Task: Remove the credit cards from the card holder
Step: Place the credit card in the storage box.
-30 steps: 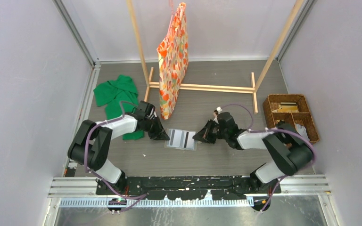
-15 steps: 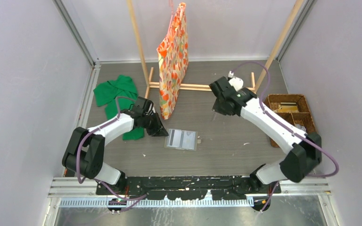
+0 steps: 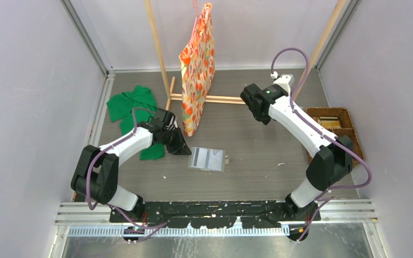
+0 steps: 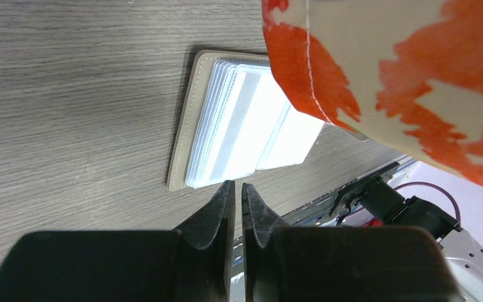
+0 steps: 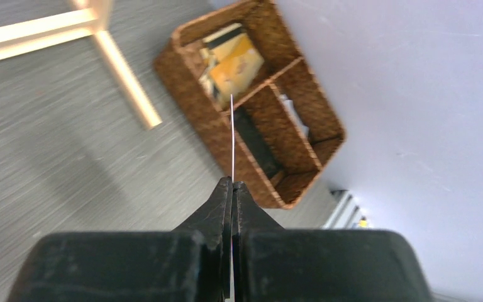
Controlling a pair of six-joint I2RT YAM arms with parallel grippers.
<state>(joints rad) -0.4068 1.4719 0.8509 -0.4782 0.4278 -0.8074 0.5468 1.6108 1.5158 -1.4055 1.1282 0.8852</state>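
A second before, your right hand had been down at the right end of the card holder, tip to tip with the left hand across it. It had since swung up and away toward the far right of the bench, so the holder lay well behind it and below. The fingers of that hand were pinched together on a card, seen edge-on as a thin pale line standing straight out from their tips. Beyond that card, ahead of the hand, sat the brown wicker basket; how far off it was could not be judged.

Your left hand had barely shifted. It stood low at the holder's left end, its fingers drawn nearly together with only a slim gap and nothing between them. Whether their tips touched the holder's edge could not be told.

The card holder itself had stayed where it was, open and flat on the bench directly ahead of the left hand's fingertips. Its long axis ran from that hand out toward the right side of the bench, slightly skewed, with the dark band crossing it the short way. The pale pocket panels faced up. The orange patterned bag hung just beside the left hand.
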